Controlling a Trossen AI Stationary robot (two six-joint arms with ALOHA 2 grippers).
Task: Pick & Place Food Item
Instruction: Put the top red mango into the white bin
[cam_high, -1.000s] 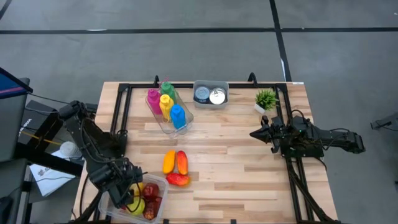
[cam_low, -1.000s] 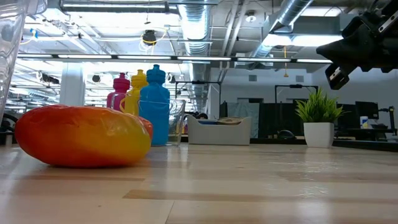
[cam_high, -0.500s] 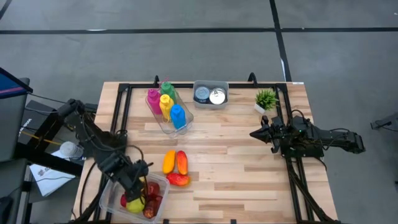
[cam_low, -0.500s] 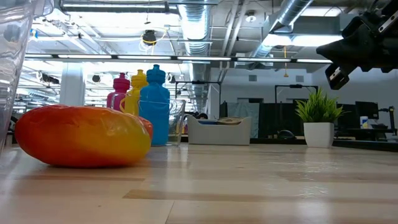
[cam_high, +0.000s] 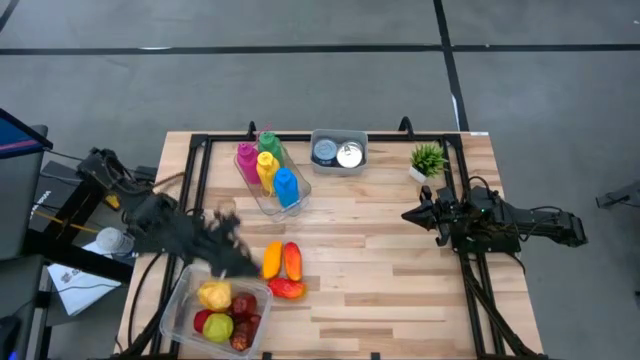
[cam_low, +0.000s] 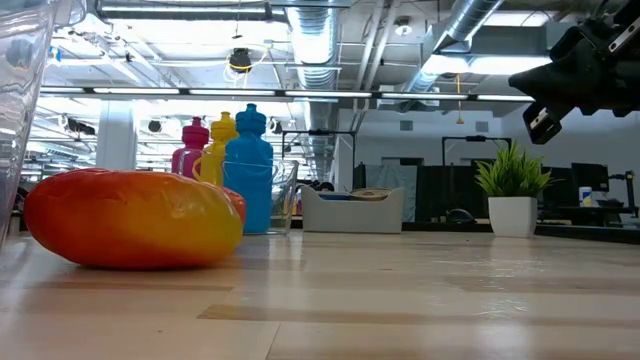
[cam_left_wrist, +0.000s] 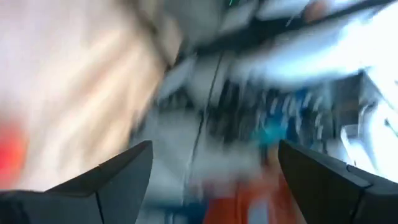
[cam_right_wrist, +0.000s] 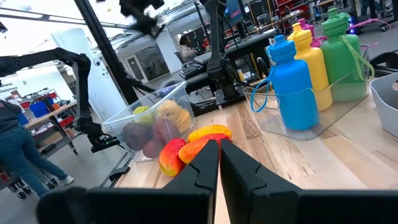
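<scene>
High view is showing three loose food items (cam_high: 283, 267) lying together on the wooden table (cam_high: 400, 280): an orange-yellow one, an orange-red one and a red one just beside the clear container (cam_high: 180, 308). That container is sitting at the table's near left corner and holding several fruits, one yellow, one green and some dark red; their exact number is hard to tell. The left gripper (cam_high: 226, 222) is hanging above the table between the container and the bottle tray, its fingers spread wide and carrying nothing. Four bottles (cam_high: 266, 168), pink, green, yellow and blue, are standing in a clear tray. A grey bin (cam_high: 339, 153) is holding two round cans. One small potted plant (cam_high: 428, 160) is standing near the right gripper (cam_high: 408, 214), which is waiting with fingers pressed together. No readable writing is showing.
</scene>
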